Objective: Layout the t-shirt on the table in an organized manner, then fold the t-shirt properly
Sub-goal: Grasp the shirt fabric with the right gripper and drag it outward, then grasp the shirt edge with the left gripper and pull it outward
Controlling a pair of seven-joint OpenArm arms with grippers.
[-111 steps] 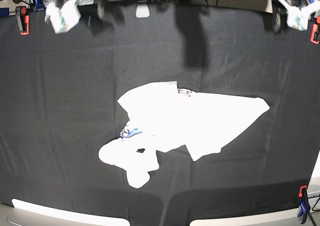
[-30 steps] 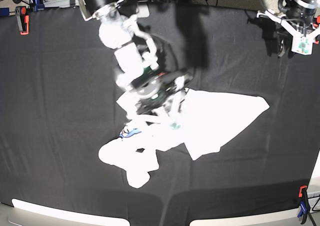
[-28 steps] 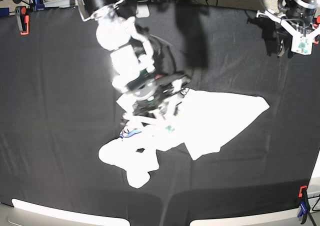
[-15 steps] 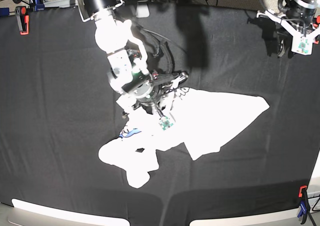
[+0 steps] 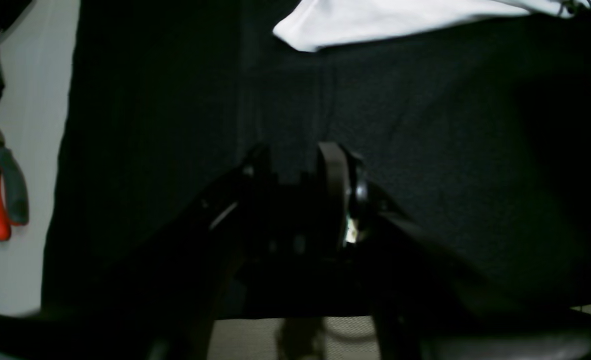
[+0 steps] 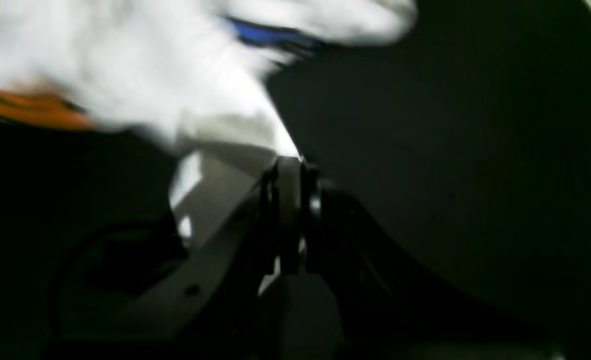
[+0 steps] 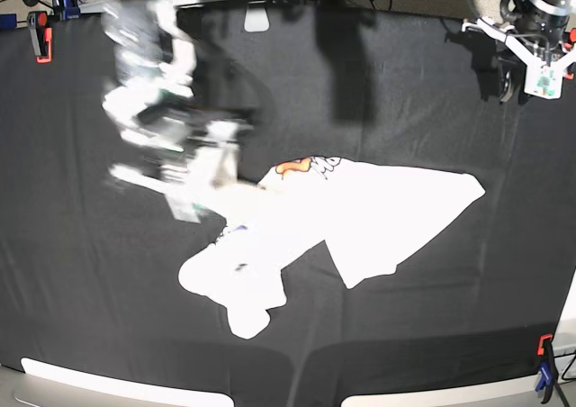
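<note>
Two robot arms work over the table [image 7: 81, 272], a wide surface of black cloth. On it lies the t-shirt [image 7: 378, 213], white and crumpled, spread unevenly across the middle with its plain side mostly up.

The right gripper [image 6: 289, 172] has its jaws pressed together on a fold of the white cloth at the shirt's edge; the wrist view shows fabric rising straight from between them. Just beyond the gripper, a strip of orange print shows where the edge is peeled over, and blue lettering peeks out nearby. The bulk of the shirt trails away from this gripper, toward the other arm's side and toward the near edge of the table. The arm is blurred in the overhead view, so it appears to be moving.

The left gripper [image 5: 300, 165] hangs well apart from the shirt, over bare black cloth near the table's far corner. Its jaws stand partly apart and hold nothing. One pointed white corner of the shirt lies ahead of it.

The step in hand looks like drawing the pinched edge outward to open the bundle. To do it well, the pull should stay low and steady, so the cloth slides flat rather than lifting and folding under itself. The idle arm could pin or tension the opposite corner.
</note>
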